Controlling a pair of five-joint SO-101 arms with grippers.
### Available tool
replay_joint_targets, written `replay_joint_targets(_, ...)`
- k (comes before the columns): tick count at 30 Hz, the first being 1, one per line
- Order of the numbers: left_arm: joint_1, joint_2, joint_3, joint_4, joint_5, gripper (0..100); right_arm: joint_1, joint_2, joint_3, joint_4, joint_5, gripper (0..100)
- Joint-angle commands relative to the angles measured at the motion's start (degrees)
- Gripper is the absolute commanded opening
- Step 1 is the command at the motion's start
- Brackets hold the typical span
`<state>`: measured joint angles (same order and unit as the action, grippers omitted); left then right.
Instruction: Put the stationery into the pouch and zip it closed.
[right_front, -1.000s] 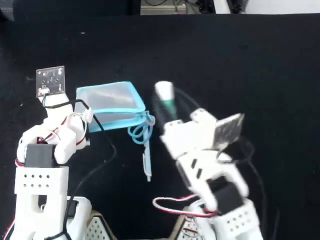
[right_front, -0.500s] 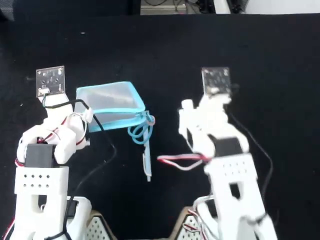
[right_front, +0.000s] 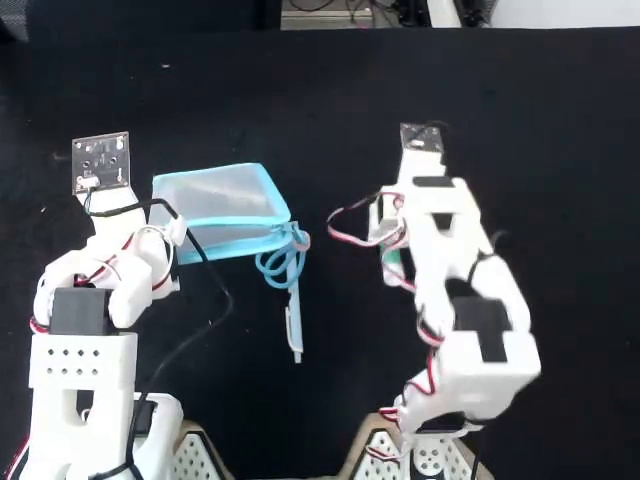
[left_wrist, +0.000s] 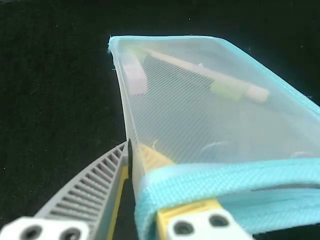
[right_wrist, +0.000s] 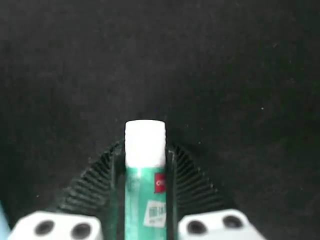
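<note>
Left claw (left_wrist: 131, 150) is clamped on the zip edge of the pouch (left_wrist: 200, 110). The pouch is held up over the black table (right_front: 560, 120), just right of the left claw. A white block (left_wrist: 134, 77) and a marker (left_wrist: 225, 86) show through the mesh. A blue cord (right_front: 278, 262) hangs at the pouch's right corner, and a pen (right_front: 294, 325) lies on the table just near of it. Right claw (right_wrist: 145, 148) is clamped on a glue stick (right_wrist: 145, 175), white cap forward, to the right of the pouch and apart from it.

Glue stick (right_front: 396, 262) now farther from pouch (right_front: 215, 205)
</note>
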<state>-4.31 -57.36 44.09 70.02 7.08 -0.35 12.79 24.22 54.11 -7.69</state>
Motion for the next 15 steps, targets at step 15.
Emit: replay_joint_targets(15, -0.57, -0.35, -0.31, 0.18, 0.18, 3, -4.48, 7.25, -17.89, 21.54, 7.56, 15.8)
